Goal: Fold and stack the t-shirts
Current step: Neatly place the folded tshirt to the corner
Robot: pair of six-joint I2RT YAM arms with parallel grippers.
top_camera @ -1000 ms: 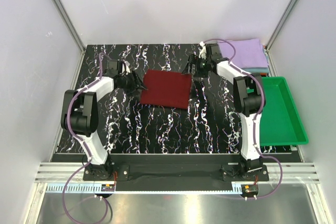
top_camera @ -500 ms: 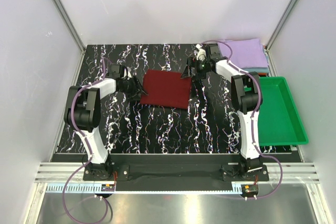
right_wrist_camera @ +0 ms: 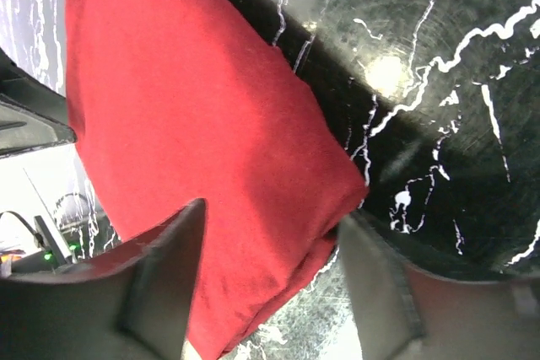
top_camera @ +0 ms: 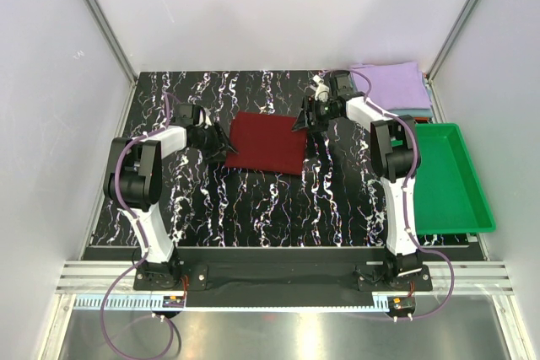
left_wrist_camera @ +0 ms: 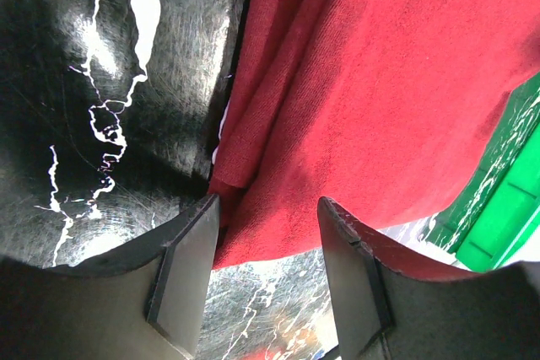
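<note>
Glossy black white-veined tabletop (top_camera: 253,208) under 1 soft, rectangular maroon t-shirt (top_camera: 268,142)

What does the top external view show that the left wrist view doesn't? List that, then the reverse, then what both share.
Only top external: both arms whole, the right gripper at the far right corner of the maroon t-shirt, and the folded lavender t-shirt at the table's far right corner.
Only left wrist: a close-up of the left gripper, its open jaws straddling the maroon t-shirt's layered edge.
Both: the maroon t-shirt, the black marbled table and the green tray, though the wrist view catches only a sliver of the tray.
</note>
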